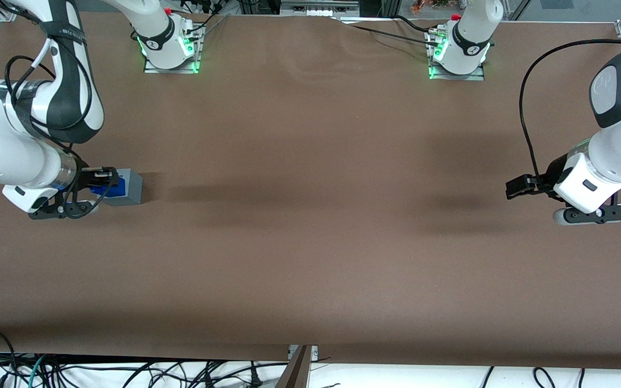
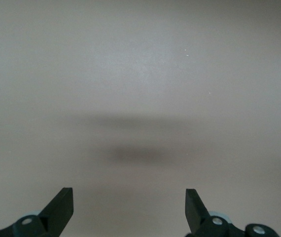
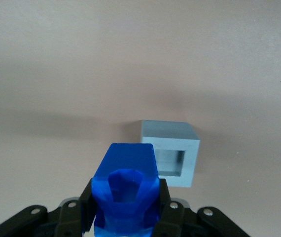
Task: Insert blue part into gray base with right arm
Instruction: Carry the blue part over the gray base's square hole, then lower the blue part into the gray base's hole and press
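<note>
My black two-finger gripper (image 3: 125,217) pinches the small bright-blue plastic block (image 3: 125,190), carried above the table beside the light-gray plastic cube (image 3: 172,150). I'm mid-transport. From the wrist camera the cube's square recess (image 3: 170,163) sits at about one o'clock of the block, so next I'd line up over it, then lower.

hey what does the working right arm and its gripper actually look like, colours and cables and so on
The right arm is glossy white with black joint covers and a shiny silver ribbed ring at the wrist. Thin black cables loop along it. Its gripper, hanging over the table's working-arm end, is black with two fingers and small round silver screw heads at the finger mounts.
</note>
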